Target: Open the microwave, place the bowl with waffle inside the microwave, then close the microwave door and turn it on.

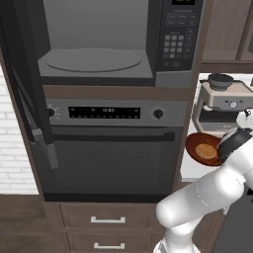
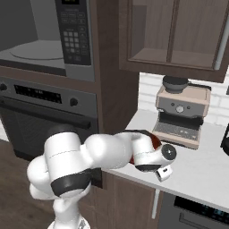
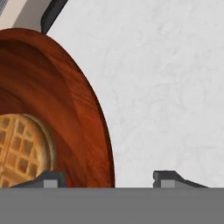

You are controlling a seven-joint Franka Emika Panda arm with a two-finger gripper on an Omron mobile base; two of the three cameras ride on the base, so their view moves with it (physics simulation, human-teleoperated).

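the microwave [image 1: 99, 39] stands open, its dark glass microwave door [image 1: 29, 99] swung out to the left, round turntable bare. on the white table [image 3: 166, 87], a glossy reddish-brown bowl [image 3: 83, 113] holds a golden grid-patterned waffle [image 3: 22, 148].

Glossy wood-grained bowl [image 3: 83, 113]; gridded, matt waffle [image 3: 22, 148]; smooth, faintly marbled white counter [image 3: 166, 87]; dark wood cabinets [image 2: 179, 36].

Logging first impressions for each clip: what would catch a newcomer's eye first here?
The microwave gapes open above the oven, its microwave door swung left. On the white counter beside the coffee machine sits the bowl holding the waffle, with the gripper straddling its rim.
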